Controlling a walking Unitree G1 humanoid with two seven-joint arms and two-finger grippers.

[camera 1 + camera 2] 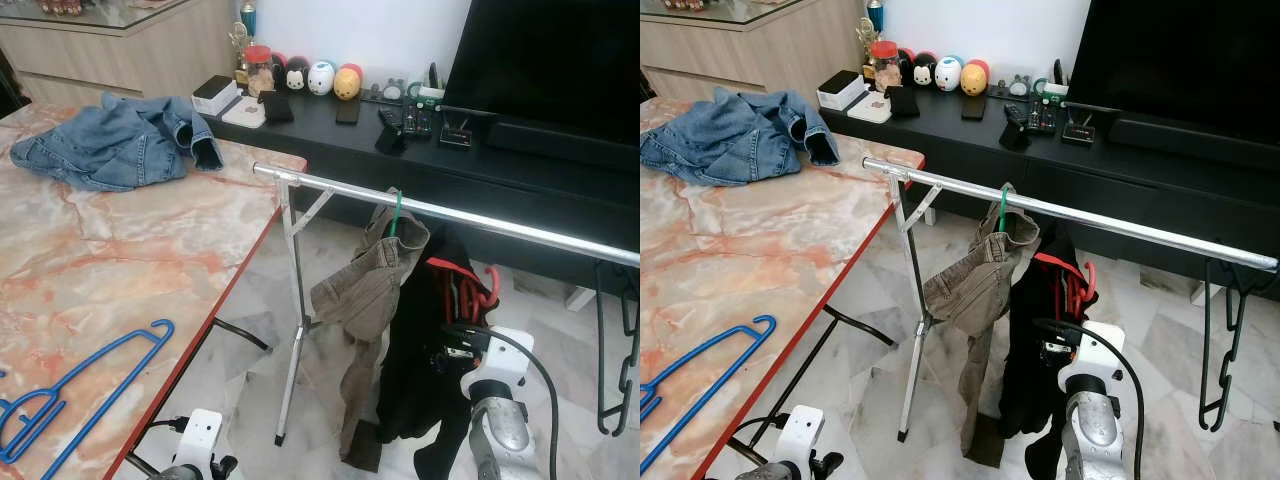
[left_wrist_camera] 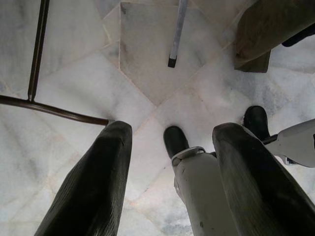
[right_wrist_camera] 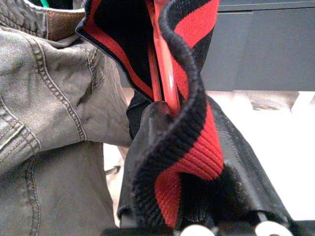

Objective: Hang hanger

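Observation:
A silver clothes rail (image 1: 450,215) stands beside the marble table (image 1: 120,260). On it hangs a pair of khaki trousers (image 1: 365,290) on a green hanger (image 1: 397,212). Just right of it and below the rail is a red hanger (image 1: 478,290) carrying a black garment with red trim (image 1: 420,370). In the right wrist view my right gripper (image 3: 182,123) is shut on the red hanger (image 3: 165,73) and the garment's ribbed collar (image 3: 189,147). My right arm (image 1: 497,400) rises from below. My left gripper (image 2: 174,130) hangs open over the floor, holding nothing.
Blue hangers (image 1: 90,385) lie on the table's near corner and a denim jacket (image 1: 120,140) at its far side. A black hanger (image 1: 620,370) hangs at the rail's right end. A black TV console (image 1: 480,160) with small items stands behind. The table's legs (image 2: 39,49) are near my left gripper.

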